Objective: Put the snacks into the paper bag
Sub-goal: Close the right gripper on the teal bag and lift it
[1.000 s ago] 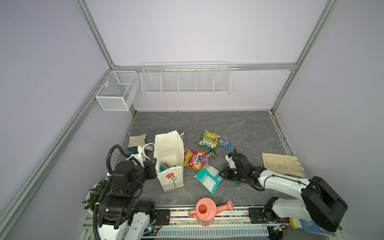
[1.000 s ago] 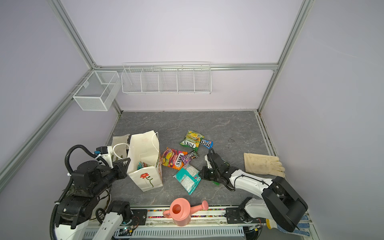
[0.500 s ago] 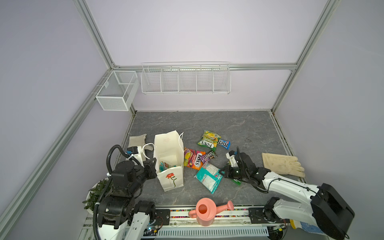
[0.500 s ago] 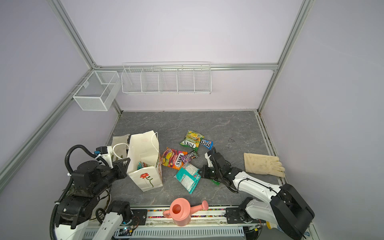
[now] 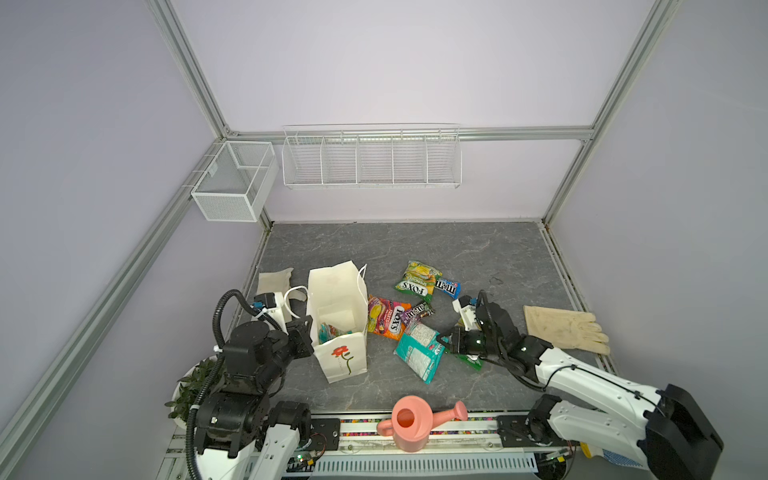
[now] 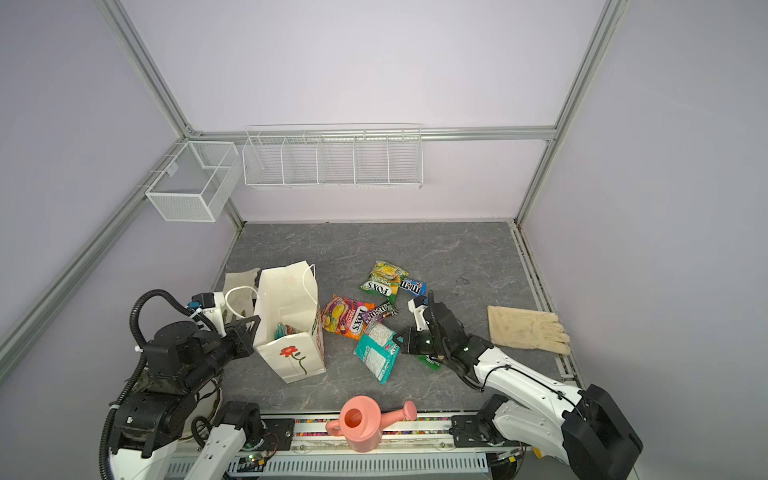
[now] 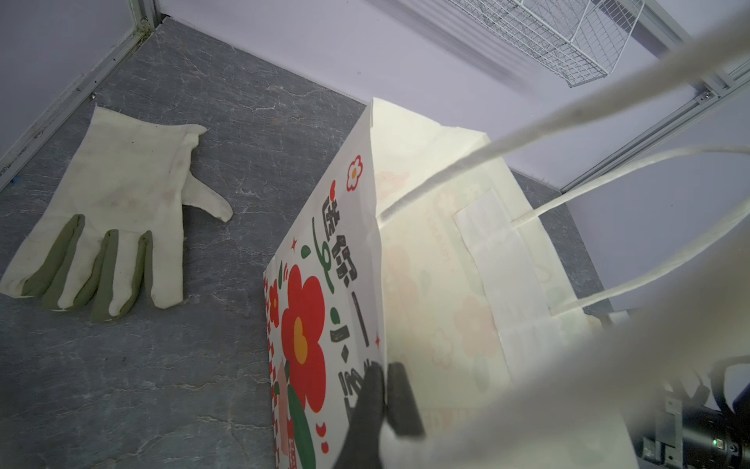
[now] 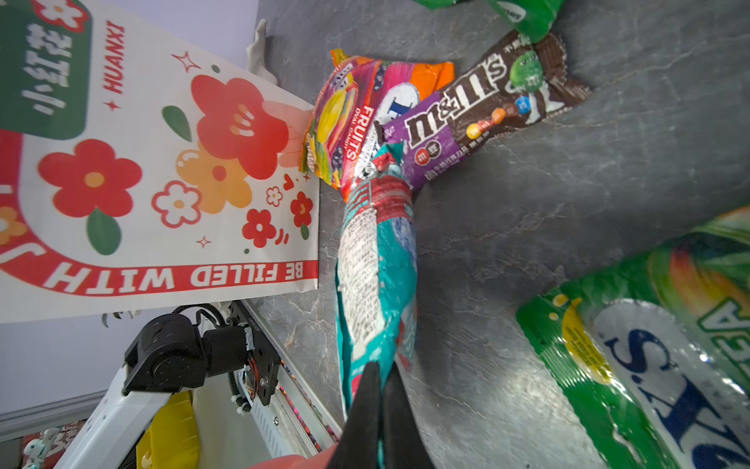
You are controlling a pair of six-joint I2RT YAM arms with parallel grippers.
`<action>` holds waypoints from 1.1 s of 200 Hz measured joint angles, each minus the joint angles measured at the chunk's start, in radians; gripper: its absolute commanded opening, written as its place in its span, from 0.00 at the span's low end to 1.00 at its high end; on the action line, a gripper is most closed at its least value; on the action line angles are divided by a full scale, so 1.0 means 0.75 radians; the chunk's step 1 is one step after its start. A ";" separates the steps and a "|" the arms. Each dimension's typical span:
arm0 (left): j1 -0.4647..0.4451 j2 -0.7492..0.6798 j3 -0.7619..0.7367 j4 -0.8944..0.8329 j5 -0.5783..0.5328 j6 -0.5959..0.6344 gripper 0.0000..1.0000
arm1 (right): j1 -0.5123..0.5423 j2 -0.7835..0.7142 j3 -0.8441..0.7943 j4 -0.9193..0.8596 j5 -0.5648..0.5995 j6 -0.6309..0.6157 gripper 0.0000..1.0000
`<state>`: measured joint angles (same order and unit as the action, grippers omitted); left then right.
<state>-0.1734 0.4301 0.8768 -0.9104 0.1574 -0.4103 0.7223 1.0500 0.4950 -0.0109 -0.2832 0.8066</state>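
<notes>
A cream paper bag (image 5: pixel 332 365) printed with red flowers and green stems; a teal-and-white pack (image 5: pixel 415 357); an orange-and-purple packet (image 5: pixel 382 318); a green-and-yellow packet (image 5: pixel 417 277); a blue pack (image 5: pixel 448 287); a salmon-pink watering can (image 5: pixel 409 428); a grey, veined table (image 5: pixel 415 245).

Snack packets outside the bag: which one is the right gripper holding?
The teal-white pack, pinched at its edge by the right gripper; no other packet is gripped.

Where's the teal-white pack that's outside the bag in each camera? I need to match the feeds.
In a top view: teal-white pack low centre, right of the paper bag.
In a top view: same place, right of the paper bag.
Left wrist: not in it.
Right wrist: mid-picture, its edge pinched in the right gripper.
Shared landmark: the paper bag, in all four.
</notes>
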 measured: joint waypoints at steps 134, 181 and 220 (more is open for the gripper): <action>0.000 0.000 0.000 0.000 0.000 0.000 0.00 | 0.028 -0.064 0.126 -0.049 -0.008 -0.045 0.06; 0.000 0.000 0.000 0.000 0.000 0.000 0.00 | 0.028 -0.105 0.186 -0.113 -0.004 -0.075 0.07; 0.000 0.000 0.000 0.000 0.000 0.000 0.00 | 0.028 -0.106 0.264 -0.165 -0.004 -0.110 0.06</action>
<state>-0.1734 0.4301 0.8768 -0.9104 0.1574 -0.4103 0.7433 0.9707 0.6933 -0.1345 -0.2859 0.7238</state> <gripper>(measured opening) 0.047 0.067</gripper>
